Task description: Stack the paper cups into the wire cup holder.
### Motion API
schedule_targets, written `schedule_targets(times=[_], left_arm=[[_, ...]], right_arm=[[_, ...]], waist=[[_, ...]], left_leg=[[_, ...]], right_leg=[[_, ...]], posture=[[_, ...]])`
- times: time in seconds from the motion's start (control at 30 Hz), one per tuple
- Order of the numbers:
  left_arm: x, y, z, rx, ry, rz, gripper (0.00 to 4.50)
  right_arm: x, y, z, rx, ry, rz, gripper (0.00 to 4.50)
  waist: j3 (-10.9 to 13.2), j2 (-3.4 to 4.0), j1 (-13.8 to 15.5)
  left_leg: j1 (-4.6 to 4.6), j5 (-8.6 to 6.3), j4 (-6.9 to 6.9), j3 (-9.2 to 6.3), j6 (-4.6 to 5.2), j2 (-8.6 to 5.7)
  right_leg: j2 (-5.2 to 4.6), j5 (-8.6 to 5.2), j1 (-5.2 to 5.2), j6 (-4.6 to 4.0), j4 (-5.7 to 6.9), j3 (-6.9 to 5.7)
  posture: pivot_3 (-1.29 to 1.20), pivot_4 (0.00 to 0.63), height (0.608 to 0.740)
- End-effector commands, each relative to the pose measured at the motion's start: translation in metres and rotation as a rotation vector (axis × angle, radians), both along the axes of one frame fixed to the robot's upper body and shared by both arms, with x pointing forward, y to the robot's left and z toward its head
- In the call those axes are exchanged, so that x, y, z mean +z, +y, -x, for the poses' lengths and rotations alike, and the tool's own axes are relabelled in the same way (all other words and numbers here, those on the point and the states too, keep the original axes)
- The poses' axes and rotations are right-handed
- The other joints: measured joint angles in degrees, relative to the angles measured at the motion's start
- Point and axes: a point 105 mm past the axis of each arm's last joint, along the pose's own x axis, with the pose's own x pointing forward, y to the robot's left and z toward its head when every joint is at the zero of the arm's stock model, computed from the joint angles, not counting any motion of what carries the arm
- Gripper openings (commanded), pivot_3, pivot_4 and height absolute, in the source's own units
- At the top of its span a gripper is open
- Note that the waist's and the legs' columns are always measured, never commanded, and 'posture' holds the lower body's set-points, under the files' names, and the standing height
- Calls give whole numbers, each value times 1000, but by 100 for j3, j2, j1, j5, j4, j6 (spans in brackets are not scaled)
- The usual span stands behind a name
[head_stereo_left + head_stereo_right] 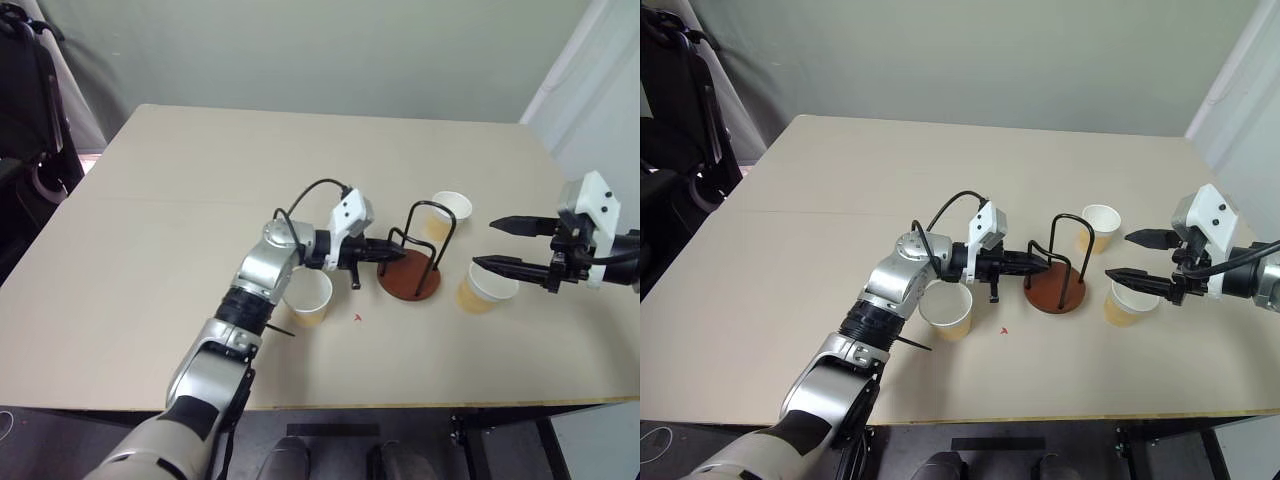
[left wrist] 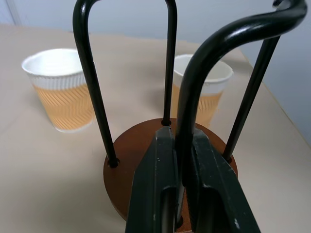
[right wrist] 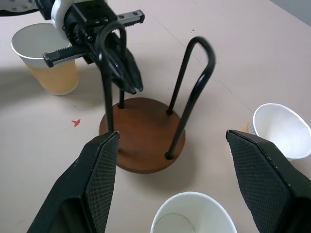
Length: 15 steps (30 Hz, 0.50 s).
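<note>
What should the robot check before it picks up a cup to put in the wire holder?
1. Wire cup holder standing upright on the table: not yet, the left hand still holds it just above the table.
2. Holder steadied: ok, the left hand is shut on one of its wire loops.
3. Holder free of cups inside: ok.
4. Right hand open and carrying nothing: ok.
5. A cup near the right hand: ok, the cup stands upright just below its fingers.
6. Other two cups upright: ok, one behind the holder, one by the left arm.
</note>
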Motion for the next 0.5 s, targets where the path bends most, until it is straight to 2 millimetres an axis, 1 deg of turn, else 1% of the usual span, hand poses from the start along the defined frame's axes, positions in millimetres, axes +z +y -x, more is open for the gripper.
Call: schedule_targets(times=[0.03,0.3,0.37,0.5], left_arm=[[9,-5,8,-39,-41,13,18],[0,-3,11,-39,-32,-16,18],[-4,-2,9,-21,-48,-38,18],[-6,-1,8,-18,-44,-51,1200]], right_arm=[[16,-1,2,-3,-71,11,3549],[17,-1,0,-2,-78,12,3549],[17,0,0,-2,-80,12,3549],[17,0,-1,0,-81,13,3549]], waist=[[0,0,1],[-5,9,0],[-9,15,0],[-14,24,-3]], left_leg=[[0,0,1,-1,0,0],[2,-2,5,-4,3,0],[2,-2,6,-4,4,0],[5,-3,7,-3,5,0]], right_leg=[[0,0,0,1,0,0],[0,2,3,3,-1,0],[-1,2,4,3,-1,0],[-1,2,6,4,-1,1]], posture=[[0,150,740],[0,150,740],[0,150,740],[0,150,740]])
